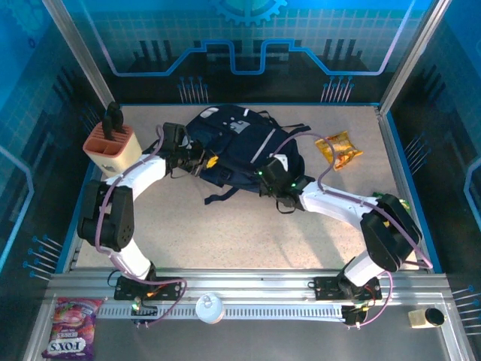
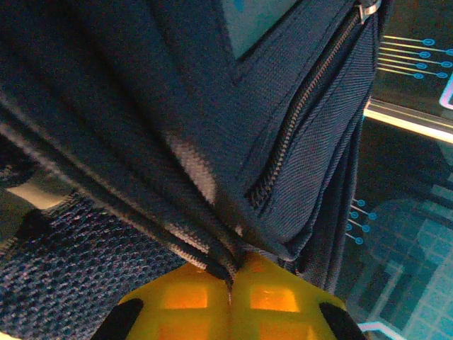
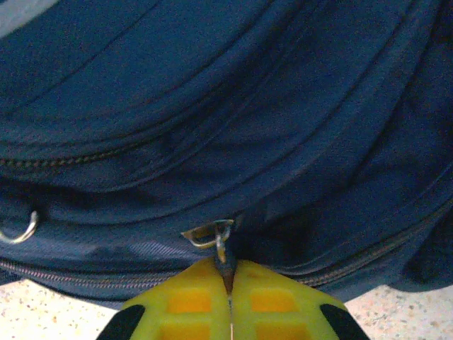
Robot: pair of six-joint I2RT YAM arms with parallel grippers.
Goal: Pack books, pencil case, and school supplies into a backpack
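Observation:
The dark navy backpack [image 1: 237, 143] lies at the middle of the table's far half. My left gripper [image 1: 204, 161] is at its left edge, and in the left wrist view it [image 2: 230, 275] is shut on a corded seam of the backpack fabric [image 2: 212, 255], beside a zip [image 2: 297, 120]. My right gripper [image 1: 267, 177] is at the bag's near right side. There it [image 3: 228, 273] is shut on a small metal zipper pull [image 3: 221, 244] of the backpack [image 3: 212, 106]. The books, the pencil case and the school supplies are out of view.
A peach knife block [image 1: 111, 144] with black handles stands at the far left. A crinkly yellow-orange snack bag [image 1: 339, 149] lies right of the backpack. Dark straps [image 1: 222, 195] trail onto the speckled table [image 1: 240, 233]. A sweets bag [image 1: 71, 327] lies on the near rail.

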